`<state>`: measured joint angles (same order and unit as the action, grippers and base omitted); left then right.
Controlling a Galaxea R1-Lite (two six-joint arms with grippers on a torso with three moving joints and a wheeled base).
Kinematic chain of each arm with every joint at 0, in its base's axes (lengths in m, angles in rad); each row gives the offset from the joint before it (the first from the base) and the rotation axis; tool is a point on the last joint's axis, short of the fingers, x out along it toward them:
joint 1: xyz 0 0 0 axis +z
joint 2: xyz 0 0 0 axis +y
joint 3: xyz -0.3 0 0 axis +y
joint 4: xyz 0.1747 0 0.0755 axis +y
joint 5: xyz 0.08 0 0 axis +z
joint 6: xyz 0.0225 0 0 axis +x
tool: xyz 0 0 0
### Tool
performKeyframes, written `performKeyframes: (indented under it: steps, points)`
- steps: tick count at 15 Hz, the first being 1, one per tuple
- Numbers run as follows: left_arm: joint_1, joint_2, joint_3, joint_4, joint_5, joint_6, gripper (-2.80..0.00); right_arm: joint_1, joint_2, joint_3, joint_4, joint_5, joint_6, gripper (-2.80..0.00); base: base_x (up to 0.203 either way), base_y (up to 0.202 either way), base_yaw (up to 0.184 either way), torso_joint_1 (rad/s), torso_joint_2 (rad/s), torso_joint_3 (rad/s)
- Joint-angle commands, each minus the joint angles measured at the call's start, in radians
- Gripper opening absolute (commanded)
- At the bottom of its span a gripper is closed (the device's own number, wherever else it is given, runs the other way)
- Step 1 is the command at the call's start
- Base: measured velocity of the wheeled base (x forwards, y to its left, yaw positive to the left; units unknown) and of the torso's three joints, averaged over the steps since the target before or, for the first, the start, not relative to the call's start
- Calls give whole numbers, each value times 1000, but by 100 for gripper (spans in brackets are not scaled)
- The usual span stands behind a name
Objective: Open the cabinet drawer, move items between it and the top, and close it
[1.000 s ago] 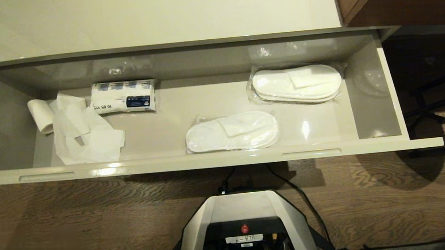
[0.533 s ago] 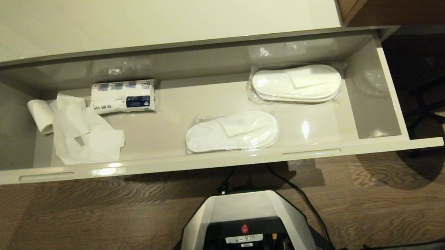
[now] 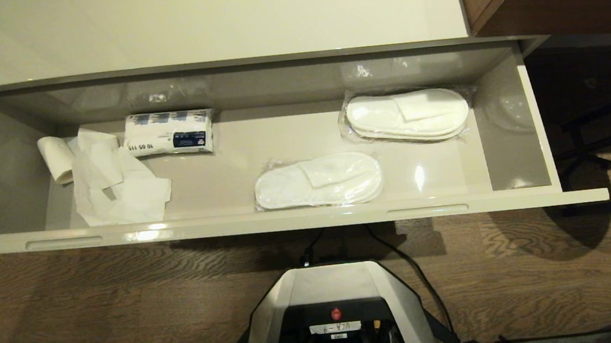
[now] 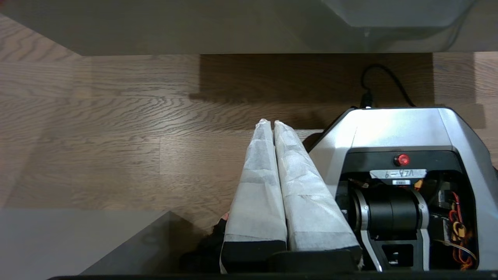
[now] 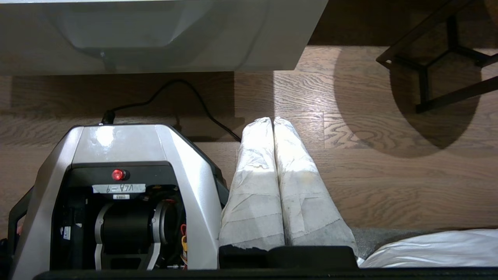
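Glossy drawer (image 3: 287,220); wood-grain floor (image 3: 101,300)

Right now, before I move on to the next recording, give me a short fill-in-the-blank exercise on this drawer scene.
1. The cabinet drawer stands ____.
2. It holds ____ wrapped slipper pairs: front pair, back pair.
3. The paper roll lies at the drawer's ____ end.
4. The left gripper and right gripper are both ____, holding nothing.

Missing words: open; two; left; shut
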<state>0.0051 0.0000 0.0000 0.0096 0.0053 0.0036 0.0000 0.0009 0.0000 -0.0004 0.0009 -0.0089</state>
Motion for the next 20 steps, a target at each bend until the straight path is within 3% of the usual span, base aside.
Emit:
performKeyframes:
  steps: [1, 20]
  points:
    - [-1, 1, 0, 0, 0, 0, -280, 2, 1, 2, 0, 1, 0, -280, 0, 0, 0, 0, 0, 0]
    - [-1, 0, 0, 0, -1, 0, -280, 1, 1, 2, 0, 1, 0, -280, 0, 0, 0, 0, 0, 0]
